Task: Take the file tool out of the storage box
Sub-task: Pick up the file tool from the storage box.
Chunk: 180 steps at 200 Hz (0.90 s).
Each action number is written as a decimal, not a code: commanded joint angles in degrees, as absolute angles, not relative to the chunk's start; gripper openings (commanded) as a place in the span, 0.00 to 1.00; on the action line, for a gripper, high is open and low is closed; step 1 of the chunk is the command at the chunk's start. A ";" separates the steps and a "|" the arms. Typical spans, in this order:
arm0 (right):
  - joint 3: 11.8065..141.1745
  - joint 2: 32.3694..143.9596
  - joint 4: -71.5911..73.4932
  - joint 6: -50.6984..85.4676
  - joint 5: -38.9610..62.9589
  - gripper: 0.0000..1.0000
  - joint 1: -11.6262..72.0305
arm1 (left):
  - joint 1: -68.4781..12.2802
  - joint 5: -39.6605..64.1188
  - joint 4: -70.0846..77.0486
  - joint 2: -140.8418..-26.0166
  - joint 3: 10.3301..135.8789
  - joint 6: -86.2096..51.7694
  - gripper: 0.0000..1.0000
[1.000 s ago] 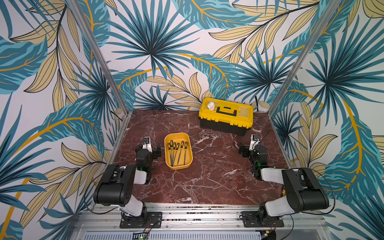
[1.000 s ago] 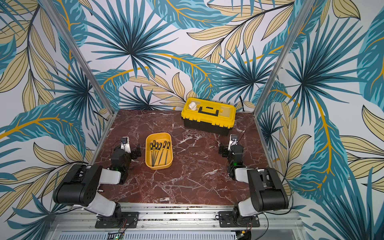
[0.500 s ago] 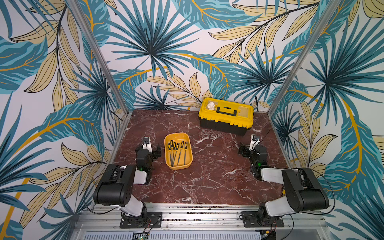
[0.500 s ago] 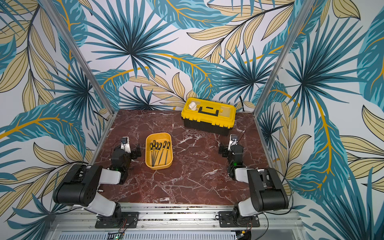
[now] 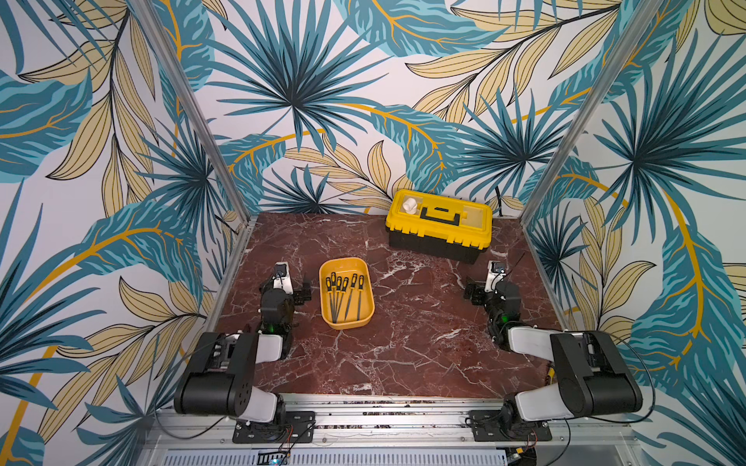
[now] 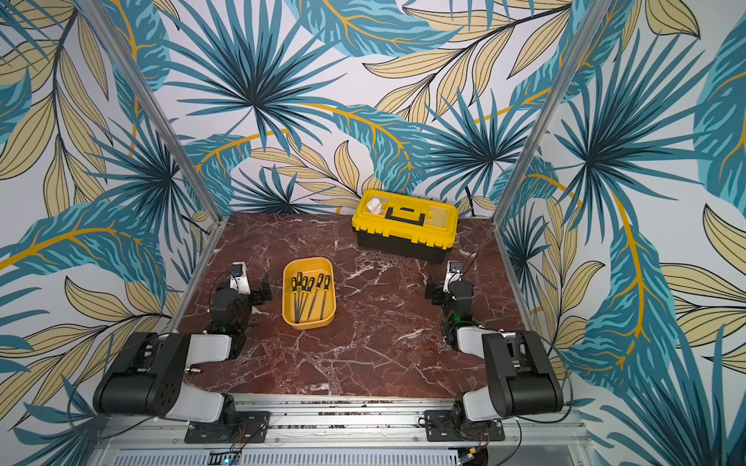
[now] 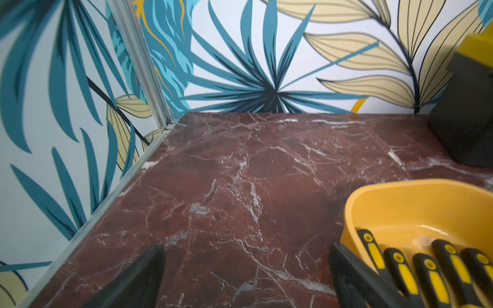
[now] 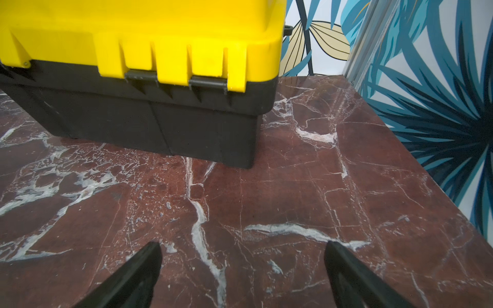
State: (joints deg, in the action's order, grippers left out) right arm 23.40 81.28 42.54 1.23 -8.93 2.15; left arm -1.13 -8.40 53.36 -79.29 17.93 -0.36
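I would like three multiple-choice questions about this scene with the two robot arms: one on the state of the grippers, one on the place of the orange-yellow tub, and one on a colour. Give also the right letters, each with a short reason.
1. The left gripper and the right gripper are:
A. both open and empty
B. both shut on a tool
C. left shut, right open

2. The shallow orange-yellow plastic tub lies:
A. close beside the right gripper
B. close beside the left gripper
C. midway between both grippers

3. The handles of the slim hand tools in the tub are:
A. plain red
B. plain white
C. black with yellow

Key:
1 A: each wrist view shows the jaws spread wide, with only the red marble table between them.
2 B: in both top views the tub sits next to the left gripper, far from the right one.
3 C: the left wrist view shows black grips with yellow inlays.
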 commanded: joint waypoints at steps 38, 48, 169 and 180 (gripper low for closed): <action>32.46 62.85 19.72 3.74 -6.67 0.99 3.07 | -3.69 -12.13 29.90 -62.13 27.35 -3.87 1.00; 34.83 60.87 15.24 5.48 -5.59 1.00 3.14 | -4.57 -12.17 24.96 -61.39 29.98 -5.66 1.00; 48.18 54.76 -19.89 16.55 10.03 1.00 6.77 | -19.09 3.87 -21.98 -76.09 59.29 -22.37 0.98; 48.80 54.88 -21.93 17.03 11.19 1.00 7.41 | -20.21 5.16 -23.64 -78.37 61.17 -23.29 0.96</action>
